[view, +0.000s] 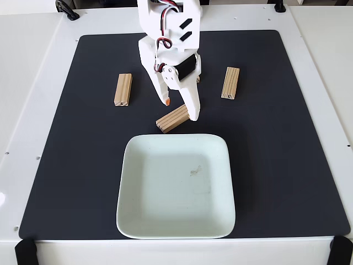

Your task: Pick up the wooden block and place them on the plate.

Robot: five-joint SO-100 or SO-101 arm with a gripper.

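Nearest block: a small rectangular light-wood block with lengthwise grooves [173, 118] lies slanted on the black mat [94, 165], just beyond the far rim of the plate and apart from it.
Other blocks: one alike block [123, 89] lies to the left in the fixed view, another [230, 83] to the right, both well apart from the plate.
Plate: the large pale mint-white square dish with rounded corners [138, 221] sits near the front of the white bench [33, 66]; it carries no block, only a faint smudge at its middle.
Handling: the block is probably light, stiff and not fragile; the grooved faces should give some grip. The best hold looks to be across its narrow width, near mid-length, so that it does not swing.
Pincer: the white two-finger pincer [181, 109] points down over the slanted block, opened moderately. The longer finger meets the block's right end or stands just behind it; the orange-tipped finger hangs clear above. Nothing is held.
Stage: judged as lining up the grasp, with no block delivered yet.
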